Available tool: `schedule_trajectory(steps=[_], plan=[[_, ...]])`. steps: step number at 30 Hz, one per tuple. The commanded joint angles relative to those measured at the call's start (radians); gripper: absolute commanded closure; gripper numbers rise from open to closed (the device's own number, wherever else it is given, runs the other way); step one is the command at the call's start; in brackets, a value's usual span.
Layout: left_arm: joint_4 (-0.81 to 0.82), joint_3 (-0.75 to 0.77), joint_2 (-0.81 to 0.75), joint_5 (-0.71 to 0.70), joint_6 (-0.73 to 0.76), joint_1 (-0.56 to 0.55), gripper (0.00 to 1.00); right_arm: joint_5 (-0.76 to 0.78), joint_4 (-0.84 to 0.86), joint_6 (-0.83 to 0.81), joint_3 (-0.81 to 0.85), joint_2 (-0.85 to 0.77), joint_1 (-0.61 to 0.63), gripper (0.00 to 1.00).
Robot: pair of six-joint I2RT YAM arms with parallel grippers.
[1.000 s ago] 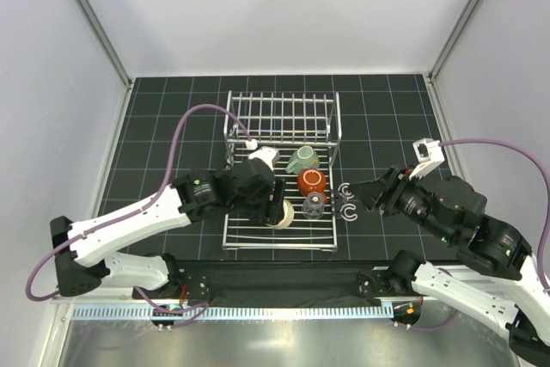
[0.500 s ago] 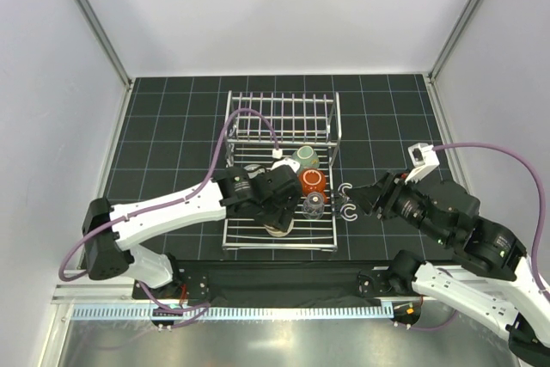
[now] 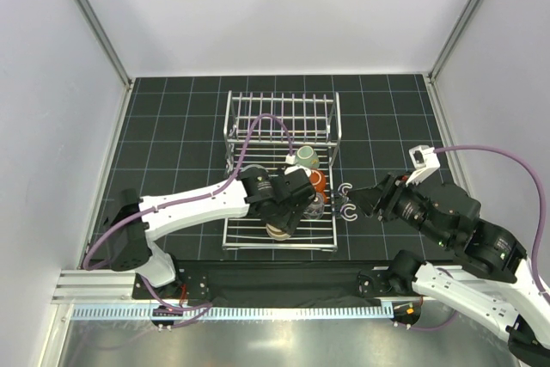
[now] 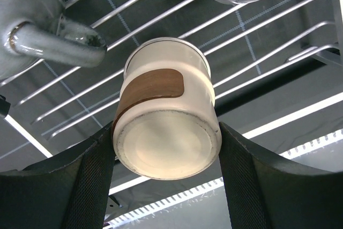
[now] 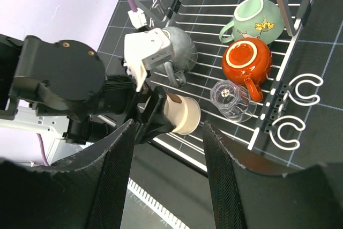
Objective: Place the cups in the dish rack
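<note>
Cream tumbler (image 4: pixel 163 100) — clamped in left end effector (image 4: pixel 167 148).

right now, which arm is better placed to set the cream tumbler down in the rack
Left. The left hand grips the cream tumbler over the base rods of the dish rack; the right hand is open, empty and off to the side.

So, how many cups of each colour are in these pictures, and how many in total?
orange-brown mug: 1
mint-green mug: 1
grey-green mug: 1
cream tumbler: 1
clear glass: 1
Total: 5 cups
</note>
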Motion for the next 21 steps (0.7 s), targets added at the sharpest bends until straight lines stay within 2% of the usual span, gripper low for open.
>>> schedule_trajectory(steps=[1, 6, 9, 13, 17, 18, 21], plan=[[0.015, 0.046, 0.016, -0.004, 0.023, -0.006, 0.9, 0.003, 0.037, 0.004, -0.004, -0.006, 0.006, 0.45], [0.015, 0.052, 0.032, -0.006, 0.024, -0.006, 0.82, 0.002, 0.042, 0.007, -0.023, -0.012, 0.006, 0.45], [0.012, 0.052, 0.041, -0.004, 0.029, -0.006, 0.74, -0.001, 0.048, 0.007, -0.032, -0.012, 0.006, 0.44], [0.009, 0.051, 0.051, -0.009, 0.03, -0.007, 0.59, -0.003, 0.05, 0.003, -0.033, -0.007, 0.004, 0.45], [0.023, 0.04, 0.042, -0.003, 0.032, -0.006, 0.48, 0.005, 0.047, 0.0, -0.032, -0.006, 0.006, 0.44], [0.024, 0.037, 0.039, -0.003, 0.032, -0.006, 0.4, 0.003, 0.047, -0.003, -0.032, -0.007, 0.006, 0.44], [0.042, 0.022, 0.015, 0.0, 0.035, -0.006, 0.3, 0.002, 0.04, -0.007, -0.033, 0.0, 0.007, 0.44]])
